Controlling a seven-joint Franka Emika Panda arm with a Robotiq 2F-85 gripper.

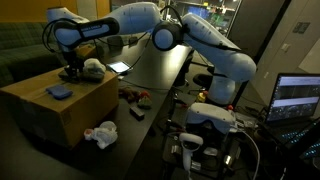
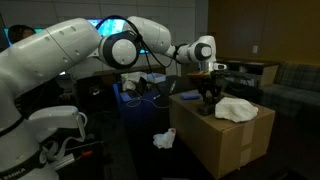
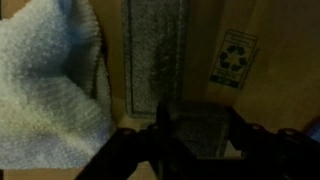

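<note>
Dim office, left of frame: cardboard box (image 1: 60, 115). On its top I log one white towel (image 1: 93, 68), just beside my gripper (image 1: 70, 72). Wrist view: fingers partly spread, most likely holding something, over the box top (image 3: 155, 70). Blue cloth (image 1: 60, 92) lies lower left of the gripper.

so the cardboard box (image 1: 60, 115) is plain tan-brown, with a dark grey felt-like block on its top and a small white label (image 3: 232, 58) with a dark recycling symbol. the towel (image 3: 45, 90) looks pale bluish-white with a fuzzy weave. the pad (image 1: 60, 92) is blue. the arm (image 1: 200, 40) is white with black joints, and the tool (image 1: 70, 72) is black. the surface (image 1: 160, 75) is glossy black and the sofa (image 1: 20, 50) is dark green.
</note>
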